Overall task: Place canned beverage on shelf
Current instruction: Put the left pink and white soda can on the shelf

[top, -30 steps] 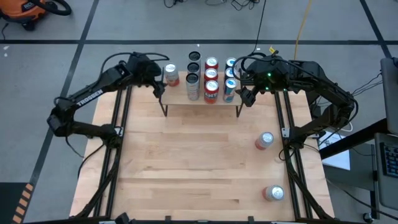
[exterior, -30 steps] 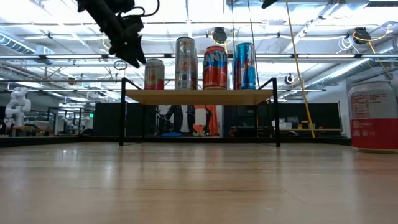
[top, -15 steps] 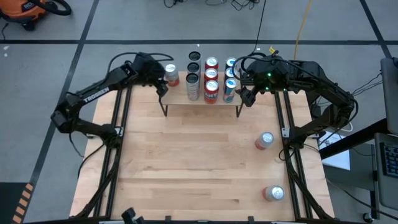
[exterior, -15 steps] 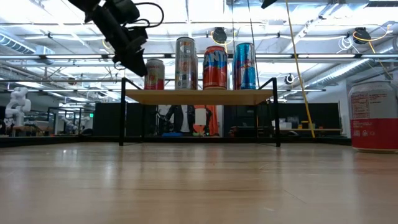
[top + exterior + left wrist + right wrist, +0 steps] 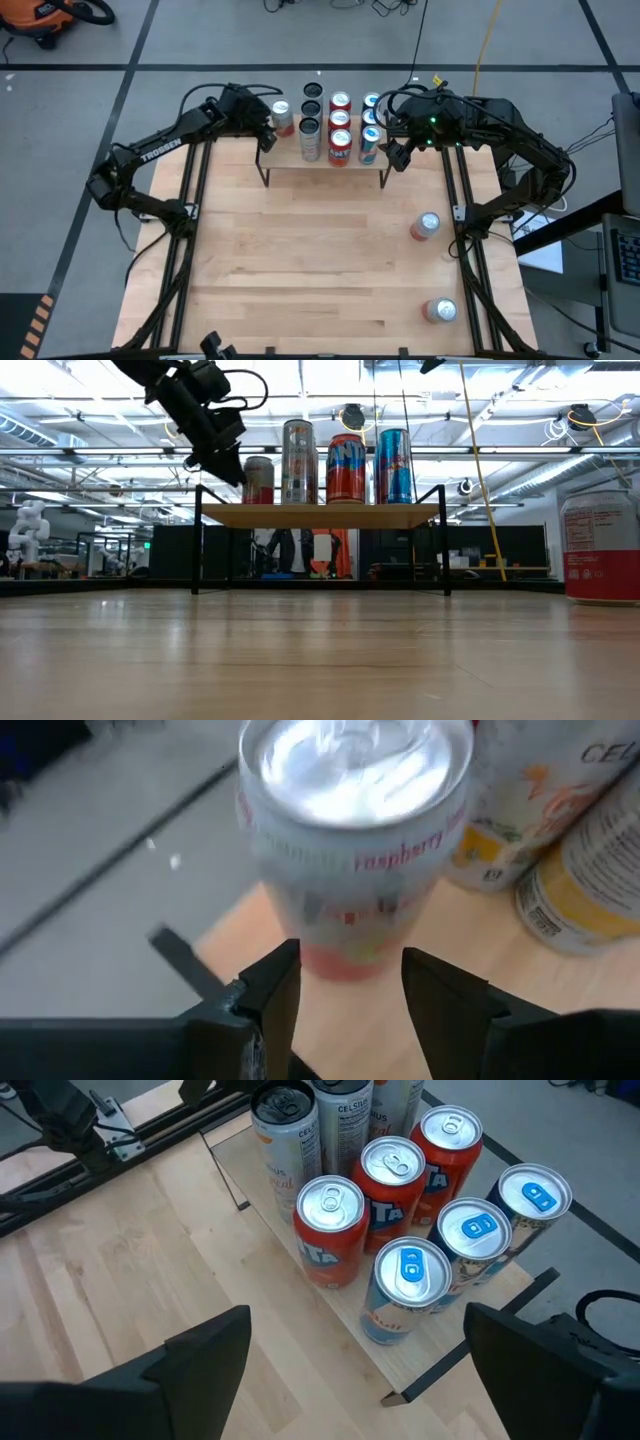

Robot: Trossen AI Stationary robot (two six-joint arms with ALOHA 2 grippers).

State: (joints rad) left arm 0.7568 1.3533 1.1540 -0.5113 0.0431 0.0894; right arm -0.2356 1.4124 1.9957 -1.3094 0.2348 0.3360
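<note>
Left gripper: the left gripper point(image 5: 268, 121) is at the shelf's left end, its fingers point(image 5: 275, 990) part open just beside the raspberry can point(image 5: 352, 840).
Can: the raspberry can stands upright on the shelf point(image 5: 325, 164) near its far left corner, just beside the tall pale cans point(image 5: 560, 830), with a small gap between them.
Shelf: it sits along the table's far edge and also carries orange cans point(image 5: 331, 1243) and blue cans point(image 5: 410, 1287), grouped toward its right end.
Right gripper: the right gripper point(image 5: 398, 152) waits off the shelf's right end, fingers spread wide and holding nothing.
Spare cans: two more cans point(image 5: 425, 226) stand near the table's right edge, well apart from the shelf.
Risk: the can is close to the shelf's left edge, so a sideways drag could tip it off. Pushing it further along could knock the tall pale cans.
Change: a second ago the left gripper stood wider and short of the can. It has since partly closed, and the can has shifted a little toward the row. The right arm has not moved.
</note>
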